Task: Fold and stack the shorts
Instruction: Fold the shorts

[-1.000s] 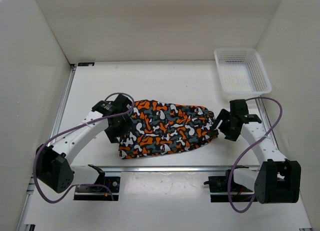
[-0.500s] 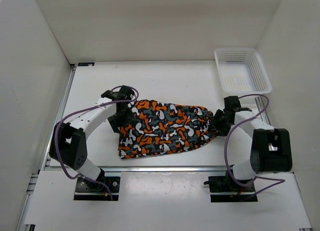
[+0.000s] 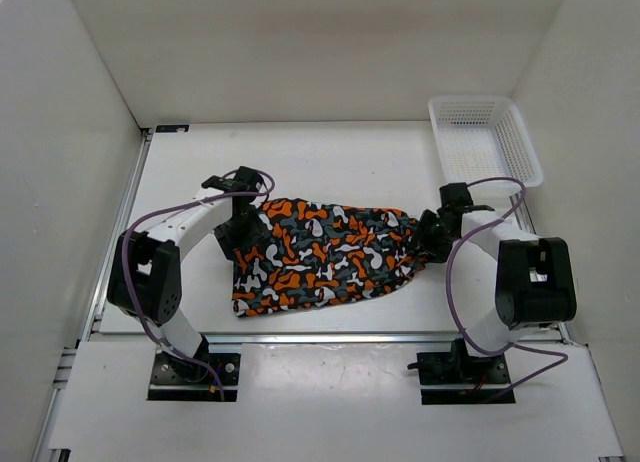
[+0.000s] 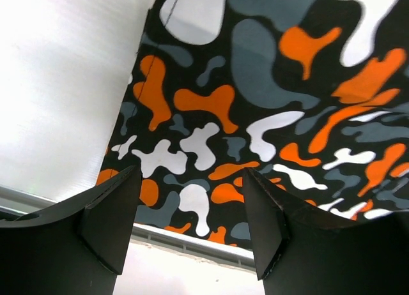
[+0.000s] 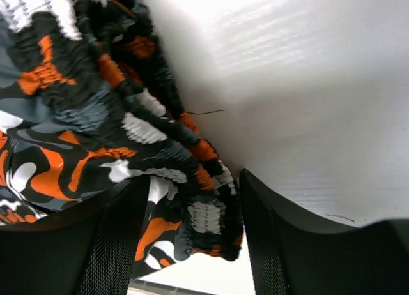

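The shorts (image 3: 320, 254), camouflage cloth in orange, black, grey and white, lie spread flat in the middle of the table. My left gripper (image 3: 240, 232) stands at their left edge. In the left wrist view its fingers (image 4: 108, 218) are apart over the flat cloth (image 4: 255, 90), with nothing between them. My right gripper (image 3: 432, 240) is at the right end of the shorts. The right wrist view shows the bunched elastic waistband (image 5: 204, 212) filling the gap between its fingers (image 5: 281, 244).
A white mesh basket (image 3: 484, 140) stands at the back right corner, beyond the right arm. White walls close in the table on three sides. A metal rail (image 3: 330, 334) runs along the near edge, just in front of the shorts.
Both arms have swung in toward the shorts' ends and both sets of jaws have narrowed. The right gripper now has the waistband between its fingers. The cloth has shifted slightly left.
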Tool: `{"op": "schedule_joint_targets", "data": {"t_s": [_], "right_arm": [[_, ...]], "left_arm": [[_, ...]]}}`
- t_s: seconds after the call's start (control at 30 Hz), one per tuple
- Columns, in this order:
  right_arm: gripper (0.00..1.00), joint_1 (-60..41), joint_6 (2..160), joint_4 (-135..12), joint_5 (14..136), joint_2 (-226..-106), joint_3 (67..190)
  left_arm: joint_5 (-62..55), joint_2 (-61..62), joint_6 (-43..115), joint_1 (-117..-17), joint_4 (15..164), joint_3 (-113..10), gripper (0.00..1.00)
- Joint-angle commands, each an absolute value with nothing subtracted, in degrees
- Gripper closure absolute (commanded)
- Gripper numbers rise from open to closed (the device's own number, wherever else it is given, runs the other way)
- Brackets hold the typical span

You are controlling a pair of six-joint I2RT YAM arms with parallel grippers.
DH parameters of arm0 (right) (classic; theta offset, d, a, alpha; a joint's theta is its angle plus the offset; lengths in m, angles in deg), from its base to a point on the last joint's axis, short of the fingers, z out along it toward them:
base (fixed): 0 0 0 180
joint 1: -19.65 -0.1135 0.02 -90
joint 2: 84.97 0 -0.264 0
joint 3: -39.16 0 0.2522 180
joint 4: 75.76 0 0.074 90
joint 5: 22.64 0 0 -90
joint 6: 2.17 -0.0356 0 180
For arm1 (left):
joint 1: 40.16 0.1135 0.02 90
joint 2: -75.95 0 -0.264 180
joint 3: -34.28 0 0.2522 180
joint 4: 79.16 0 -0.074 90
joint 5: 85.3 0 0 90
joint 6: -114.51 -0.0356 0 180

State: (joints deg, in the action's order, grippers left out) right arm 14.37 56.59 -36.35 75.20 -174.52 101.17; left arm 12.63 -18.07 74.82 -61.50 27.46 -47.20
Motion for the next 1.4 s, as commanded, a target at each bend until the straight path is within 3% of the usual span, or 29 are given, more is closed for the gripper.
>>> {"op": "schedule_joint_targets", "data": {"t_s": [0.0, 0.03, 0.07, 0.17, 0.47, 0.6, 0.63, 0.7, 0.77, 0.8, 1.1, 1.37], "right_arm": [[0.40, 12.5, 57.9, -36.1, 71.1, -176.7, 101.8], [0.46, 11.8, 57.9, -35.5, 70.4, -176.7, 101.8], [0.67, 11.8, 57.9, -35.5, 69.8, -176.7, 101.8], [1.00, 11.1, 57.9, -35.5, 69.1, -176.7, 102.3], [1.00, 11.1, 56.5, -30.7, 61.0, -166.1, 102.3], [1.00, 11.1, 59.0, -27.5, 56.6, -163.2, 104.2], [1.00, 11.1, 59.0, -27.5, 56.6, -163.2, 105.1], [1.00, 10.6, 60.2, -26.8, 55.1, -162.7, 105.8], [1.00, 10.0, 60.8, -25.7, 54.1, -162.1, 106.6], [1.00, 10.0, 60.8, -25.7, 53.2, -162.1, 108.3], [1.00, -0.1, 61.4, -20.6, 45.6, -161.0, 118.6], [1.00, -20.5, 60.2, -17.2, 40.7, -167.2, 134.3]], "left_arm": [[11.7, -17.0, 73.2, -60.3, 28.4, -49.6, 0.25], [11.7, -17.0, 73.2, -60.3, 28.4, -50.2, 0.25], [11.7, -17.0, 73.2, -60.3, 28.4, -50.2, 0.25], [11.2, -17.0, 72.7, -59.0, 28.4, -50.8, 0.25], [11.2, -16.5, 71.5, -57.9, 28.4, -52.0, 0.25], [10.0, -20.5, 70.5, -57.9, 31.8, -52.0, 0.32], [10.0, -21.4, 70.5, -57.9, 32.3, -52.0, 0.36], [10.0, -24.2, 70.5, -57.9, 33.5, -52.0, 0.53], [9.3, -26.7, 70.5, -57.9, 34.2, -52.0, 0.73], [8.6, -27.5, 70.5, -57.9, 34.9, -52.0, 0.90], [8.0, -30.8, 70.0, -58.4, 37.1, -52.5, 0.90], [7.4, -32.8, 70.0, -58.4, 37.7, -52.5, 0.90]]}}
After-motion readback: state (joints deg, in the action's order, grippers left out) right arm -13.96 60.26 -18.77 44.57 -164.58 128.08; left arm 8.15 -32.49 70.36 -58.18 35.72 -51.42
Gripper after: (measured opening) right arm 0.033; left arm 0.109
